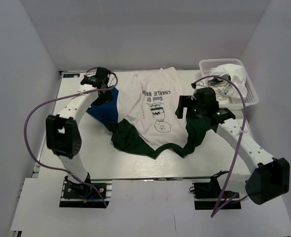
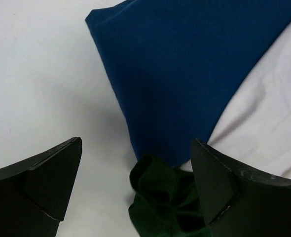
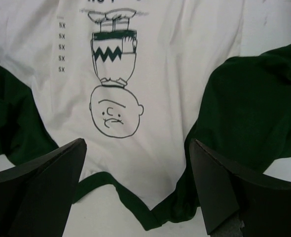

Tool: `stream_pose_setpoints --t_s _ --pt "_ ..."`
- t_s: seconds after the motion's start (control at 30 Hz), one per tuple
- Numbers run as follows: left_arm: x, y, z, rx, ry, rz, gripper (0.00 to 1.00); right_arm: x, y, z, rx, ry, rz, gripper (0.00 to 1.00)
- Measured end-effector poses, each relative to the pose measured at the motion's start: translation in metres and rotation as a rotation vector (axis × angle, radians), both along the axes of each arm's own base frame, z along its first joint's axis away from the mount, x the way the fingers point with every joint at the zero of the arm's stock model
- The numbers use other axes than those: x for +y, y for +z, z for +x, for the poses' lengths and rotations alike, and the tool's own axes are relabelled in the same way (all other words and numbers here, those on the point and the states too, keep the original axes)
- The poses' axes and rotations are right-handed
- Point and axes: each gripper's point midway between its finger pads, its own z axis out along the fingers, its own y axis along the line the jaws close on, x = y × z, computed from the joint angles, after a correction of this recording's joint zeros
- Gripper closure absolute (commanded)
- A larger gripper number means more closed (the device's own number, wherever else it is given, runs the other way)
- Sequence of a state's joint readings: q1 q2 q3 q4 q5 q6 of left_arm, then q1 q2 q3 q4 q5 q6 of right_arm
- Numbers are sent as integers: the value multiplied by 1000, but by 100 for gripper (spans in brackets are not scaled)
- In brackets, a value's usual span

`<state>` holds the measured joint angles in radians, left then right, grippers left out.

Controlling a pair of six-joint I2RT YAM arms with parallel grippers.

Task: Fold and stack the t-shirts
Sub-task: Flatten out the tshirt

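On the desk (image 1: pixel 93 158), the white tee (image 1: pixel 148 111) lies spread, overlapping the blue tee (image 1: pixel 102 112). Left end effector (image 2: pixel 136 143) and right end effector (image 3: pixel 138 142) gape wide, empty. Likely limp, light cloth: pinch a green sleeve (image 1: pixel 129 140).

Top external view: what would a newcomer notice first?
The white tee with the upside-down Charlie Brown print lies spread across the table, its dark green sleeves bunched at the near edge. A royal-blue tee shows at its left edge, and a white basket holding pale cloth sits at the far right corner. The left hand and right hand both hang open over the shirts.
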<state>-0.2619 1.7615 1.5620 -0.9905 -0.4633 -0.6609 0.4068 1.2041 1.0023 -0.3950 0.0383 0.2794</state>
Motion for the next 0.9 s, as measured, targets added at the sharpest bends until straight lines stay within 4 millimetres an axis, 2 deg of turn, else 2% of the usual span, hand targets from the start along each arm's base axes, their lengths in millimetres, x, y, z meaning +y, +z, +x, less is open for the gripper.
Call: stream_pose_setpoints --t_s 0.2,0.3,0.5,0.67,0.77,0.9 --pt "-3 -49 35 67 -20 -46 0 8 -36 -4 127 37 -19 10" --pt "-13 -68 49 73 -75 -100 0 9 -38 -4 134 39 -18 10" --pt "-37 -89 71 57 -168 -189 0 7 -38 -3 133 26 -21 10" --pt "-41 -121 79 119 -187 -214 1 0 -41 -2 138 -18 -41 10" --pt "-36 -118 83 119 -167 -233 1 -3 -43 -3 149 -32 -51 10" --pt "-19 -119 86 111 -110 -254 1 -4 -43 -4 154 -35 -54 10"
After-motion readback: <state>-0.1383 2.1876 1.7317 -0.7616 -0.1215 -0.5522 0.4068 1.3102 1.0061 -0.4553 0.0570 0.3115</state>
